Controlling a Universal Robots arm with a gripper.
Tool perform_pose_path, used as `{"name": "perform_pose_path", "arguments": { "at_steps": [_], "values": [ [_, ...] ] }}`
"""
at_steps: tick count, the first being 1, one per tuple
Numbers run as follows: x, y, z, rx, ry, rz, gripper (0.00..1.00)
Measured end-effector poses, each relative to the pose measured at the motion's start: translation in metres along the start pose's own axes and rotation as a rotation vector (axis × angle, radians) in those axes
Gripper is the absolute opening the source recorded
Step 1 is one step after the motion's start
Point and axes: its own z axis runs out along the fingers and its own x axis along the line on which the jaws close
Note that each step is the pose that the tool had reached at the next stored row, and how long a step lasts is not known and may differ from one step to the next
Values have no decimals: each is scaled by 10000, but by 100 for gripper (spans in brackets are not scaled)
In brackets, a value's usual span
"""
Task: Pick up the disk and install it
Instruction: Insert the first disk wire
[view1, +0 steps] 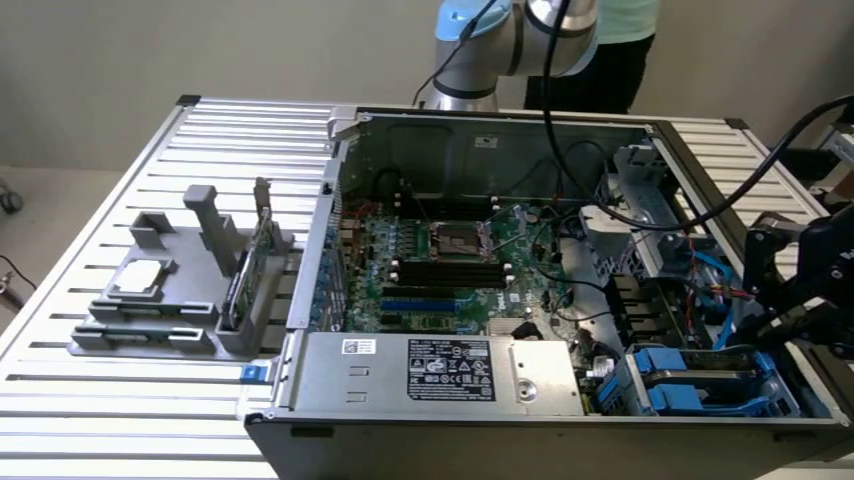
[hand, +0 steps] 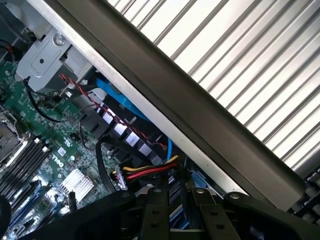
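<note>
One of each:
One grey metal computer case (view1: 534, 440), one silver boxy power supply (view1: 441, 370), one blue-framed grey disk (view1: 705, 382), one square silver chip (view1: 140, 278), one thin green circuit card (view1: 244, 280).

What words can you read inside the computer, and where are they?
"DELL": white letters on the green motherboard.
Print on the power supply label: too small to read.
Print on the white sticker beside it: too small to read.

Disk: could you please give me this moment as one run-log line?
gripper: at case edge, exterior view's right | disk: in blue carrier inside case, near gripper | grip on disk: unclear
</note>
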Motion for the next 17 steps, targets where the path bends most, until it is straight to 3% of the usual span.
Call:
{"name": "perform_pose_path", "arguments": {
  "at_steps": [3, 6, 10, 12, 14, 17],
  "values": [
    [1, 0, -9, 26, 48, 44, 24],
    [3, 3, -29, 41, 144, 51, 24],
    [9, 4, -43, 201, 381, 85, 24],
    [20, 13, -50, 270, 467, 67, 24],
    [30, 20, -55, 305, 494, 2, 24],
    [41, 27, -57, 310, 507, -88, 24]
  ]
}}
